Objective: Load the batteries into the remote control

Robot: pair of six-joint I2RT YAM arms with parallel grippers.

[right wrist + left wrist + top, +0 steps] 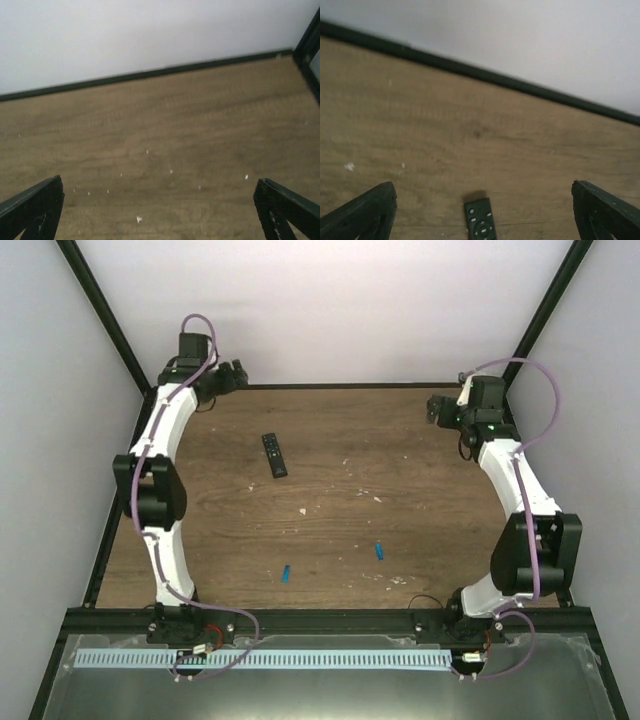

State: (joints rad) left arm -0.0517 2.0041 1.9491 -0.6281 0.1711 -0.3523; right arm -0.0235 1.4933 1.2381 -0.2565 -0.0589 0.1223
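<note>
Your left gripper (482,195) has its two dark fingers (367,212) spread wide with only air between them. The right gripper (159,195) is spread just as wide and holds nothing. Both hang over the far end of the table (420,490), the left one by the far-left corner and the right one by the far-right edge.

The left wrist view shows one end of the remote control (481,226), buttons up, at the bottom edge. It lies on the wood midway between the fingers, and the rest of it is cut off. The right wrist view gives wood, pale specks (139,219) and the black rail (150,74) at the foot of the wall.

Only the overhead view shows the whole remote. It lies in the far-left part of the table, its long axis running nearly far to near, with the near end swung slightly right. Only that view shows the blue cylinders: the left battery (286,573) and the right battery (379,550). Both lie near the front, apart from each other and well apart from the remote.

Open wood surrounds all three.
</note>
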